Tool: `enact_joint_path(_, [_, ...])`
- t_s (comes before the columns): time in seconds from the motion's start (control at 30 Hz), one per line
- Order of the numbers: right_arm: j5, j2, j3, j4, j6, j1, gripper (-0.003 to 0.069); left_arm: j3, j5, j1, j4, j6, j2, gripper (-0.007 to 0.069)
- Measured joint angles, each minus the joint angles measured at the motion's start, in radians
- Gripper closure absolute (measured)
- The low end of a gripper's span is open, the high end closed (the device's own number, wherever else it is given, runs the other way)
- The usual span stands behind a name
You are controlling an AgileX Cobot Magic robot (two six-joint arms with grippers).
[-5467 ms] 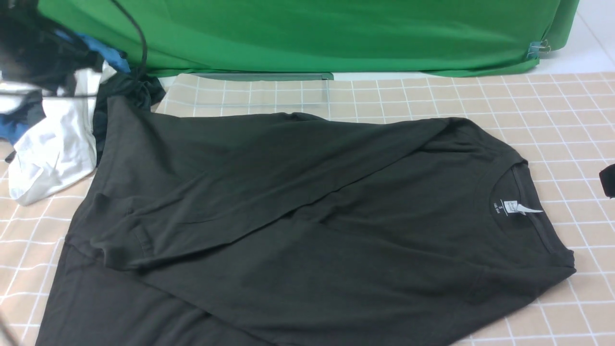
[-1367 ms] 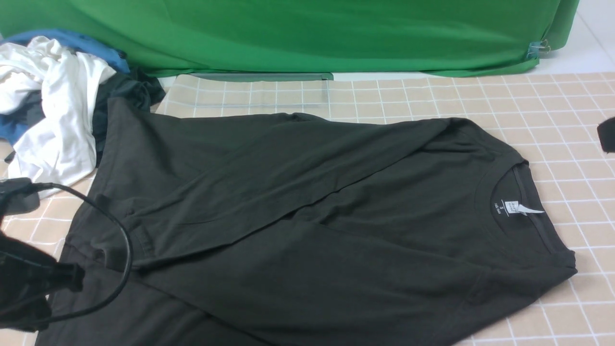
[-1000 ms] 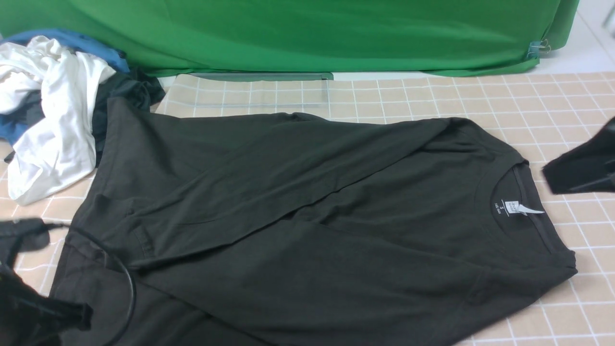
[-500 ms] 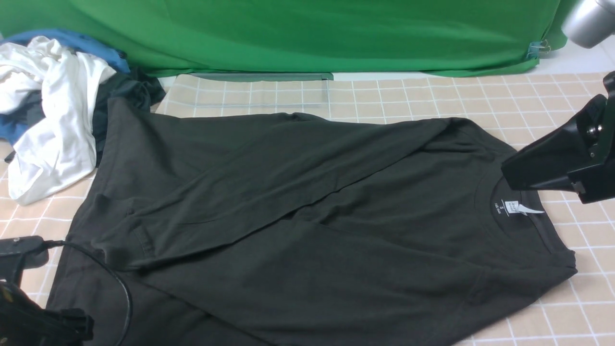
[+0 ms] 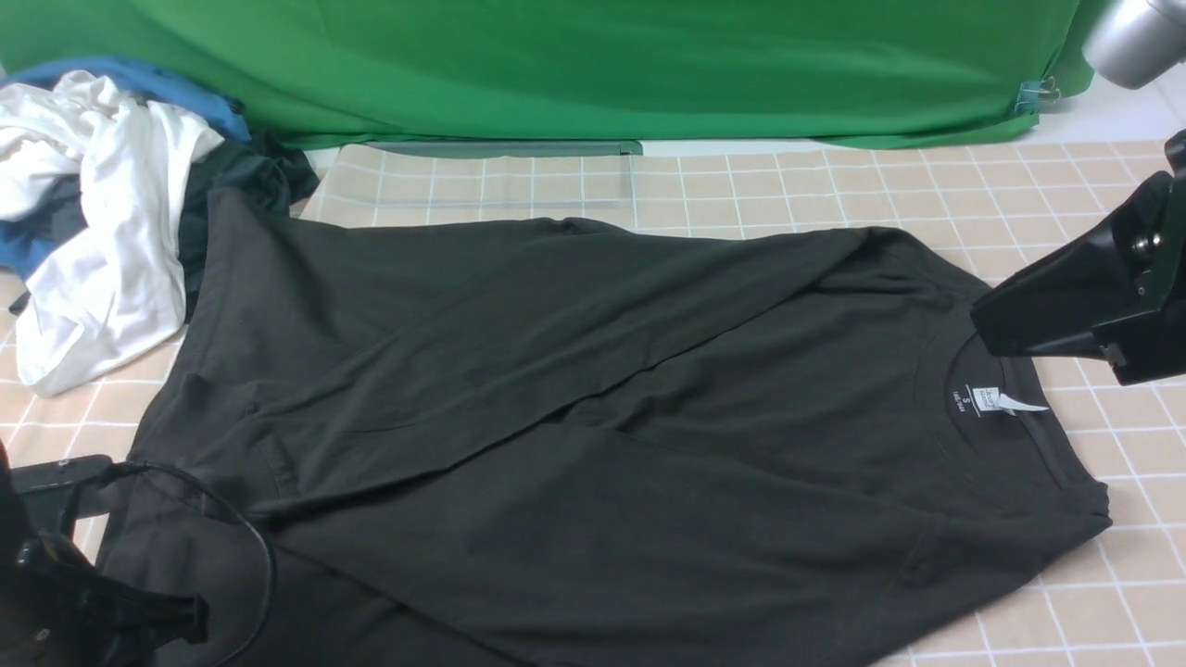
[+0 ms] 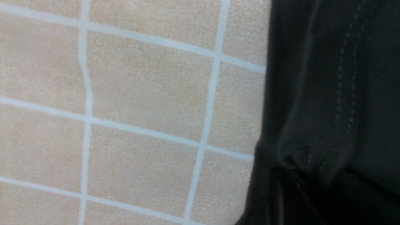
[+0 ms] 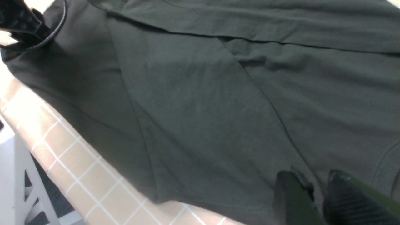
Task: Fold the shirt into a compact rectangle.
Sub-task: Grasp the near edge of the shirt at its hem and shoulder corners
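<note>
Two sleeves (image 5: 519, 343) are seen folded across the shirt (image 5: 649, 519); body folds are judged outstanding. Right gripper (image 7: 314, 178) is parted, empty, by the collar (image 5: 927, 366); whether the left gripper (image 5: 139, 616) grips cannot be told.

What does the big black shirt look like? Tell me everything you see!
The black shirt is soft-looking knit, spread flat and a little wrinkled on the checked tablecloth, collar toward the robot's right with a small white neck tag showing. One long sleeve is folded across its body. Its far left corner reaches the clothes pile.
</note>
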Motion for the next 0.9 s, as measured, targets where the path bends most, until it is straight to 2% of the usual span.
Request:
enact_joint_path(0.1, [0.000, 0.000, 0.000, -0.026, 0.000, 0.000, 0.0462, -0.026, 0.037, 0.000, 0.013, 0.000, 0.002, 0.0586])
enact_joint_path(0.2, [0.000, 0.000, 0.000, -0.081, 0.012, 0.000, 0.0461, -0.066, 0.106, 0.000, 0.016, 0.000, -0.016, 0.0592])
enact_joint_path(0.43, [-0.002, 0.004, 0.000, -0.249, 0.122, 0.000, 0.0445, -0.166, 0.262, 0.000, -0.028, 0.000, -0.191, 0.0592])
enact_joint_path(0.9, [-0.001, 0.105, 0.000, -0.273, 0.187, 0.000, 0.0442, -0.225, 0.327, 0.000, -0.019, 0.031, -0.267, 0.0606])
